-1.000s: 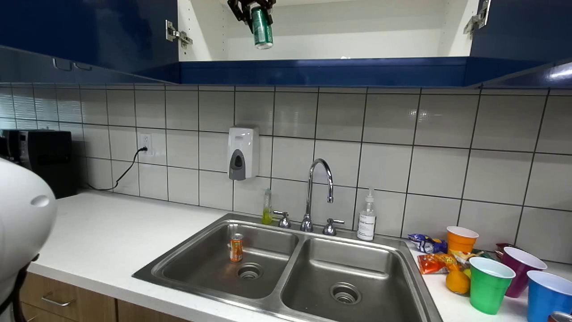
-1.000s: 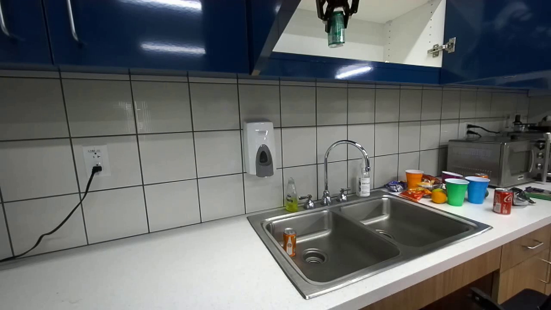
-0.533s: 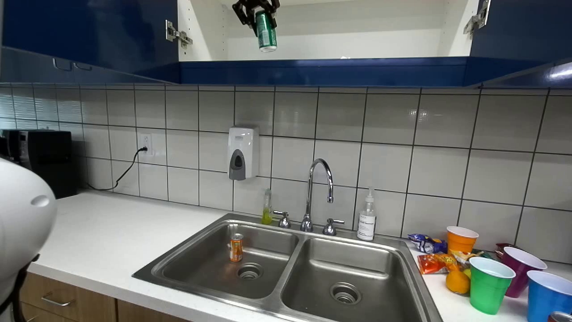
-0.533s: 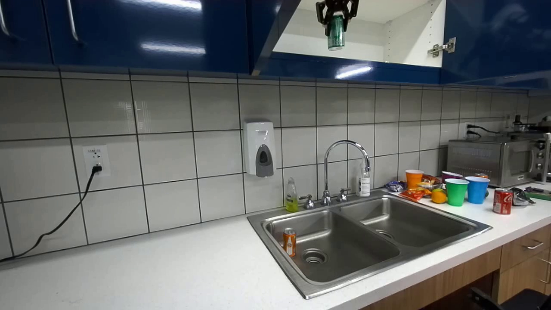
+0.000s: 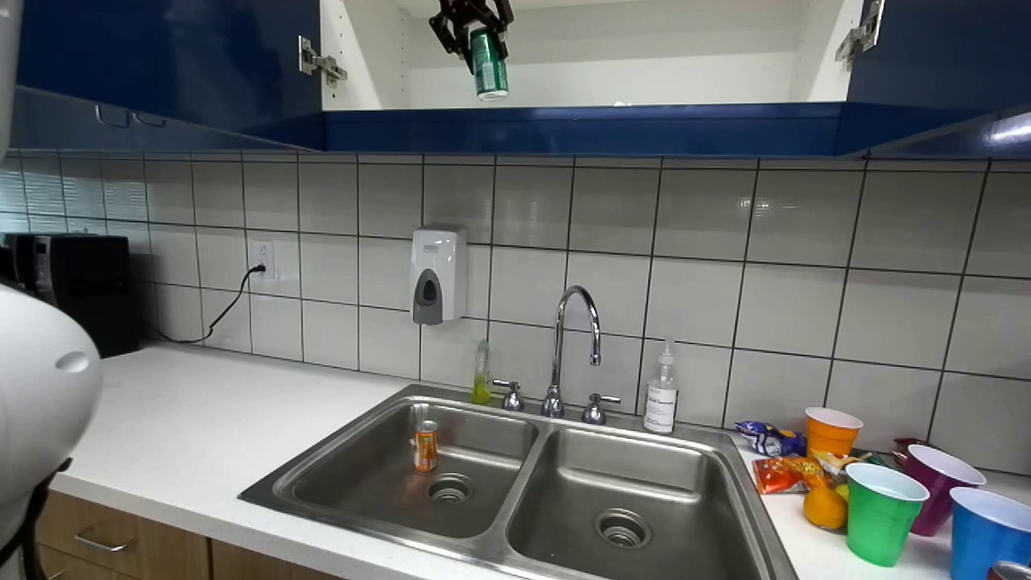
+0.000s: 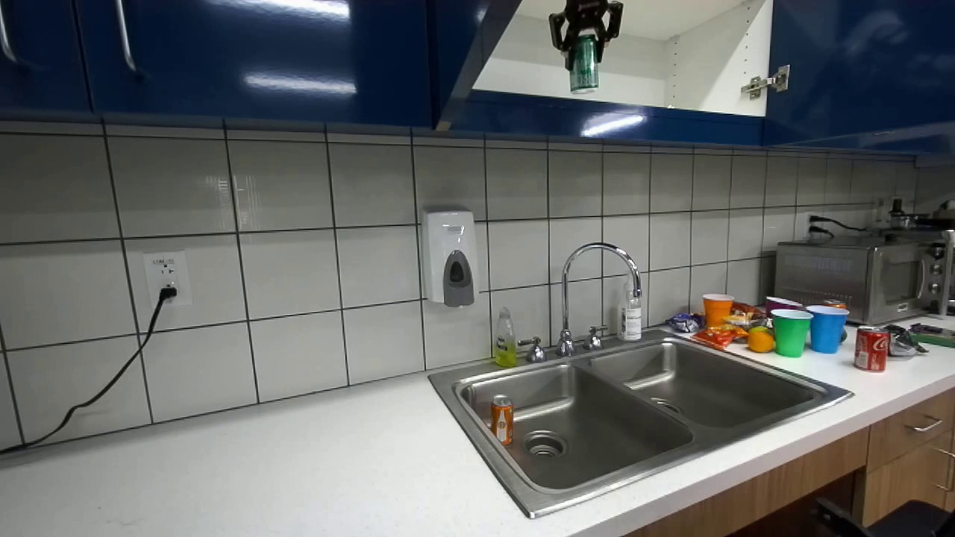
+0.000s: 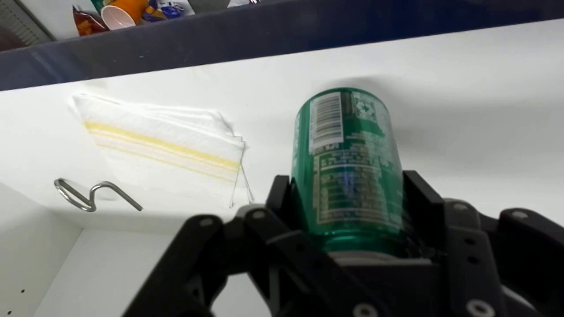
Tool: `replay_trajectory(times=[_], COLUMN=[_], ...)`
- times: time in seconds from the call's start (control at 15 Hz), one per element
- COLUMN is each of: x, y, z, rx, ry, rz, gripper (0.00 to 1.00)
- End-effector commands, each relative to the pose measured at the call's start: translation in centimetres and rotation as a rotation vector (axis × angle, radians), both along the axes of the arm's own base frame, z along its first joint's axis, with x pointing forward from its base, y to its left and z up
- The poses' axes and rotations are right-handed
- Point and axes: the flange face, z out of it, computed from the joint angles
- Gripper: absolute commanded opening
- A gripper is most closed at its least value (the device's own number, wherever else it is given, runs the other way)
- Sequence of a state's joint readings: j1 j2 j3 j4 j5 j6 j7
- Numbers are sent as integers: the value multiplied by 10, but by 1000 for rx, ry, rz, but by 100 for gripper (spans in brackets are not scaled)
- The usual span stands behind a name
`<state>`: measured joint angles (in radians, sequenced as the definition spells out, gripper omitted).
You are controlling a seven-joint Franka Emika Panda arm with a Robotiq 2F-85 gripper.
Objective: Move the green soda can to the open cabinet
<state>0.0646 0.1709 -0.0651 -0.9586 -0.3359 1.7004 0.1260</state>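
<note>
The green soda can point(image 5: 490, 77) hangs slightly tilted, base down, in my gripper point(image 5: 485, 51). In the other picture of the scene, the can point(image 6: 584, 73) and gripper point(image 6: 585, 52) show the same hold. In the wrist view, the fingers of my gripper point(image 7: 346, 182) press on both sides of the can point(image 7: 352, 132), near its top. The open cabinet point(image 5: 580, 130) shows its white interior behind the can in both exterior views. In the wrist view, the can is over the white cabinet floor, inside the dark blue edge point(image 7: 220, 39). Its base is clear of the floor.
A folded white and yellow napkin point(image 7: 163, 149) and a bent metal hook point(image 7: 90, 198) lie on the cabinet floor. Open doors point(image 5: 161, 64) flank the cabinet. Below are the double sink point(image 5: 519, 499) with an orange can point(image 5: 426, 447), and a green cup point(image 5: 884, 515) among snacks.
My gripper, holding the green soda can, has moved down toward the cabinet's bottom edge in both exterior views, and a little sideways. The grip and the things below are unchanged.
</note>
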Motion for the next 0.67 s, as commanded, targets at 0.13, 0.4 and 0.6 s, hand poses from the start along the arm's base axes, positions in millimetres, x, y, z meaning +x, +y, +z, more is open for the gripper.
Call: replay_trajectory(times=[0.13, 0.4, 0.6], x=[8, 13, 17], y=[-11, -16, -20], z=[5, -1, -4], rx=[8, 15, 19], ry=[-47, -49, -50], rz=[-14, -30, -48], gripper=[40, 40, 40])
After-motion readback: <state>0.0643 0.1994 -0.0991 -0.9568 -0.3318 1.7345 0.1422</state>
